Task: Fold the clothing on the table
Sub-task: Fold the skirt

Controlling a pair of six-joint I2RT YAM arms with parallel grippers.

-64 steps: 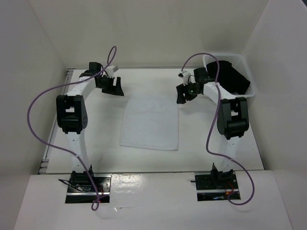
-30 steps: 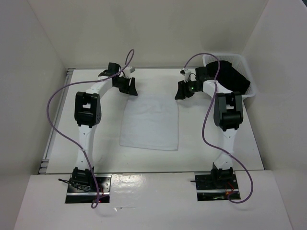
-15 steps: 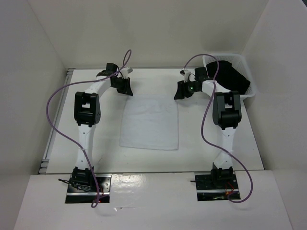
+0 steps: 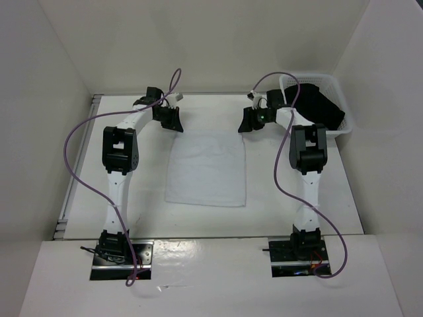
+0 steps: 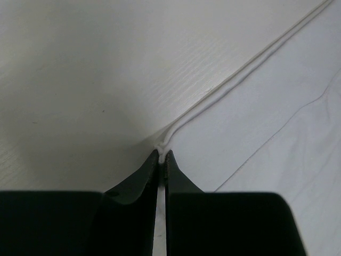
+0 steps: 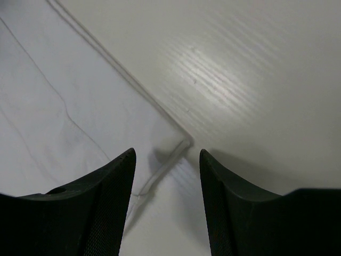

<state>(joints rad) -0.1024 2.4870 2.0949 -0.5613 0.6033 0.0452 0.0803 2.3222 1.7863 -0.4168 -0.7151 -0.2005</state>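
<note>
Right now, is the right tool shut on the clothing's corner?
No, the right tool is open; its fingers straddle a corner of the clothing.

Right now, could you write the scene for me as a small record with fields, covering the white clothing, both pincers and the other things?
clothing: white, lying flat on the table, roughly rectangular
left pincer: shut on the far left corner of the clothing
right pincer: open, jaws either side of the far right corner, not pinching it
basket: white, at the far right, holding a black garment
fold: not yet begun
</note>
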